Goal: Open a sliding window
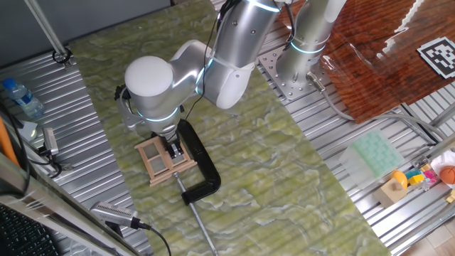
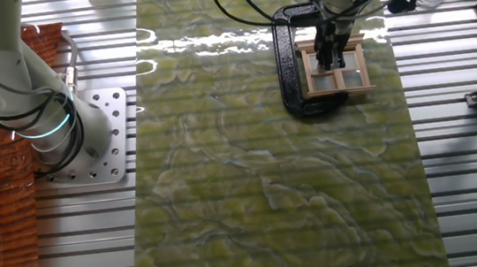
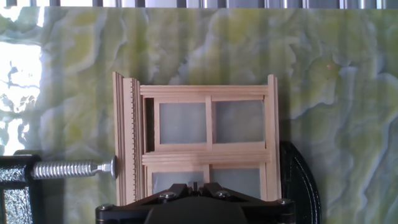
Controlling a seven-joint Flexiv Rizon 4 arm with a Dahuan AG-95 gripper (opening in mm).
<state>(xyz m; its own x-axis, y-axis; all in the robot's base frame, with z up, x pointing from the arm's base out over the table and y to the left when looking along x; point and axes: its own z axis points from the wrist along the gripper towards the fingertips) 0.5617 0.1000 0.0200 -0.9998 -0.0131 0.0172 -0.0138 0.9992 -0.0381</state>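
Observation:
The sliding window (image 3: 205, 124) is a small light-tan wooden frame with four panes, lying flat on the green marbled mat. It also shows in one fixed view (image 1: 160, 162) and in the other fixed view (image 2: 345, 76). A black C-clamp (image 1: 202, 167) grips its frame, and the clamp's screw (image 3: 71, 168) presses on the left side. My gripper (image 3: 196, 185) is right over the window's near panes with its jaws closed together, tips down at the sash. A narrow dark gap shows at the left of the far sash.
A water bottle (image 1: 21, 99) and tools (image 1: 114, 213) lie on the metal table left of the mat. A reddish wooden board (image 1: 370, 57), a green tray (image 1: 377, 153) and small toys (image 1: 419, 178) are on the right. The arm's base (image 2: 88, 140) stands beside the mat.

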